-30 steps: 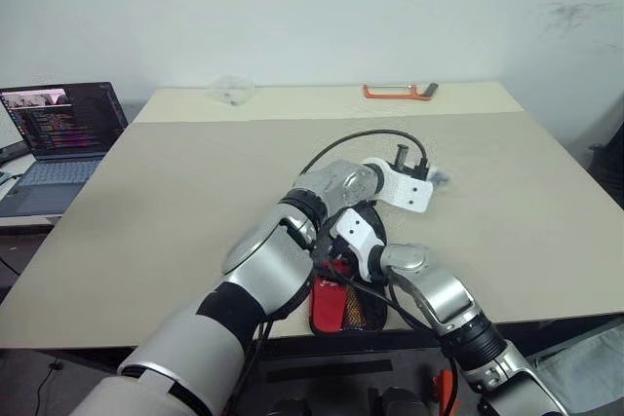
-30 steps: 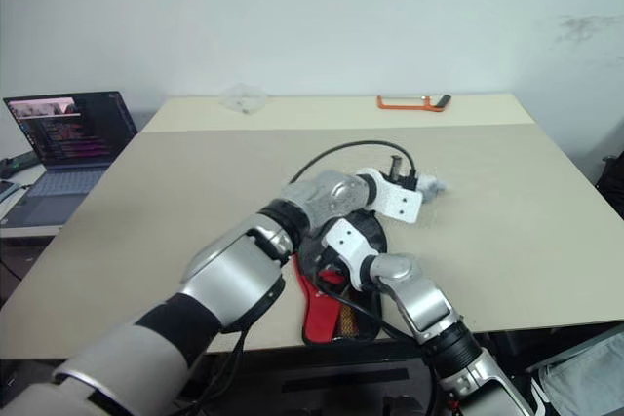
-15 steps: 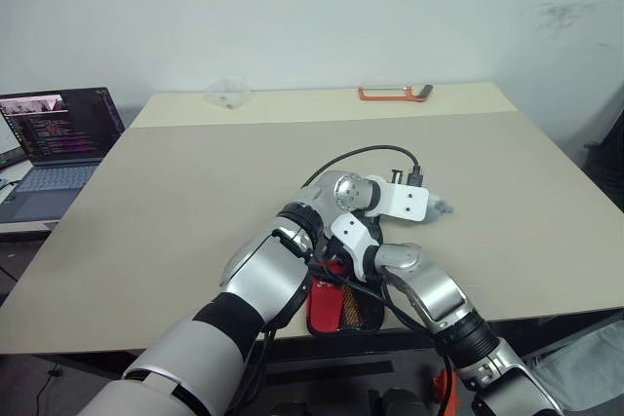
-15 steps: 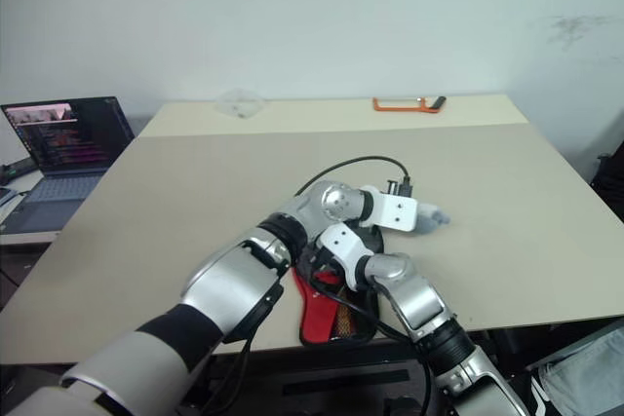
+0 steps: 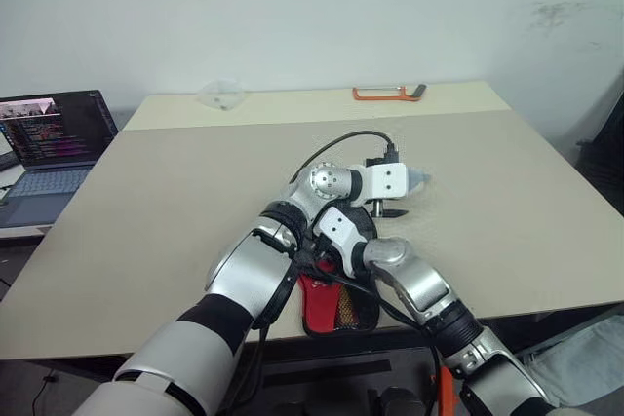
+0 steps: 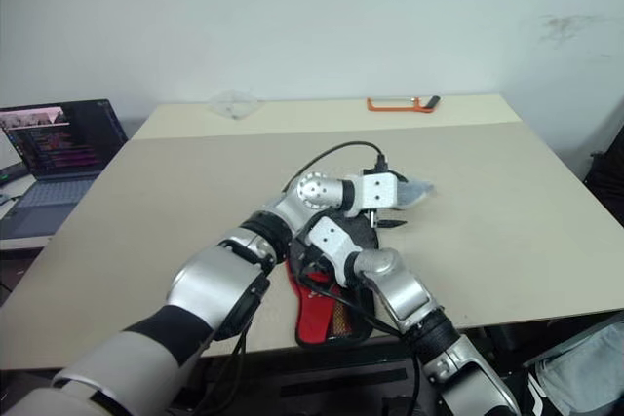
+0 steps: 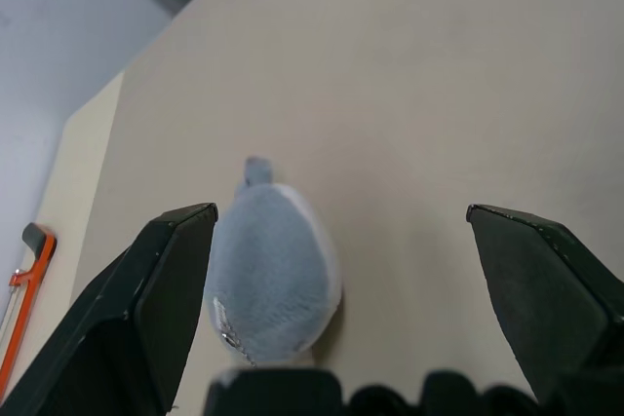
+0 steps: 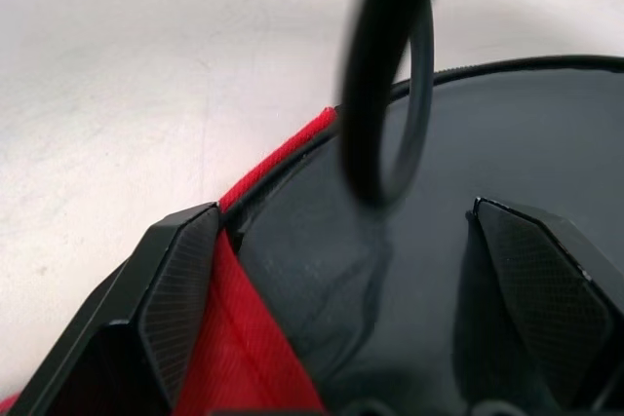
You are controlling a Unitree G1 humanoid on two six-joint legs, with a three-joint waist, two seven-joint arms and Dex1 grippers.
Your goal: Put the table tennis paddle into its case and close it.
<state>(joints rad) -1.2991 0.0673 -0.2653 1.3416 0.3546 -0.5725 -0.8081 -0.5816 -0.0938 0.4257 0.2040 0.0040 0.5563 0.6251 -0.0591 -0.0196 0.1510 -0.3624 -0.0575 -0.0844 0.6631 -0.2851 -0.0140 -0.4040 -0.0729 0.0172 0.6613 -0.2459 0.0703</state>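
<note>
The case (image 5: 333, 307) lies at the table's near edge, its red lower part toward me and its black round top (image 8: 517, 143) under my crossed arms. The table tennis paddle is hidden. My right gripper (image 8: 343, 207) stands open low over the case's black top, beside the red edge (image 8: 278, 158). My left gripper (image 7: 339, 211) reaches across to the right just past the case (image 5: 408, 194), open, with bare table between its fingers. A small grey oval thing (image 7: 275, 280) sits close against one left finger (image 7: 166, 309). A black cable (image 8: 385, 75) loops in front of the right gripper.
An orange-framed tool (image 5: 388, 94) lies at the table's far edge, and a clear plastic thing (image 5: 219, 94) sits at the far left. A laptop (image 5: 54, 133) stands on a side surface to the left. The beige table (image 5: 175, 202) stretches wide around the arms.
The left gripper has gone from shut to wide open, and its wrist has rolled and drawn slightly left. The right gripper stays open over the case.
</note>
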